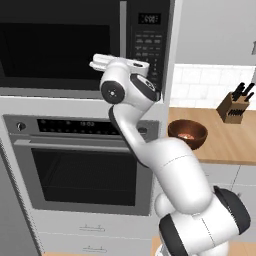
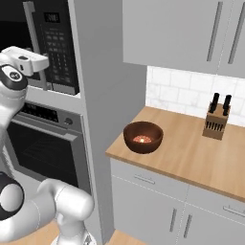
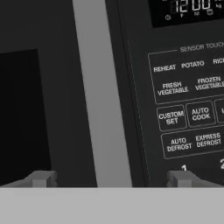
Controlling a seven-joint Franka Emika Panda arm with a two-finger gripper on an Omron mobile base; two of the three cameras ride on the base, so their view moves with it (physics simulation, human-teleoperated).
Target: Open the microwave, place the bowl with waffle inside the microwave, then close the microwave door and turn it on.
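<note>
- Microwave (image 1: 75,45): we find it built into the tall cabinet column above the oven (image 1: 82,165); black body, dark window, keypad (image 3: 188,105) with lit display to the right.
- Microwave door (image 1: 55,47): we record it closed, flush with the front.
- Handle (image 3: 101,92): a vertical silver bar between window and keypad, running top to bottom of our hand view.
- Gripper (image 3: 111,178): raised in front of the microwave, facing the door; we see its fingers (image 3: 41,178) spread apart, one on each side of the handle, with open space between each tip and the bar. Nothing is held. We cannot tell how near the tips stand to the door face.
- Bowl (image 2: 143,137): dark reddish-brown, upright on the wooden counter (image 2: 191,153), near its left end, just right of the cabinet column and well apart from the gripper.
- Waffle (image 2: 142,139): small pale orange piece lying in the bottom of the bowl.
- Knife block (image 2: 215,122): on the same counter, further right, by the tiled wall.
</note>
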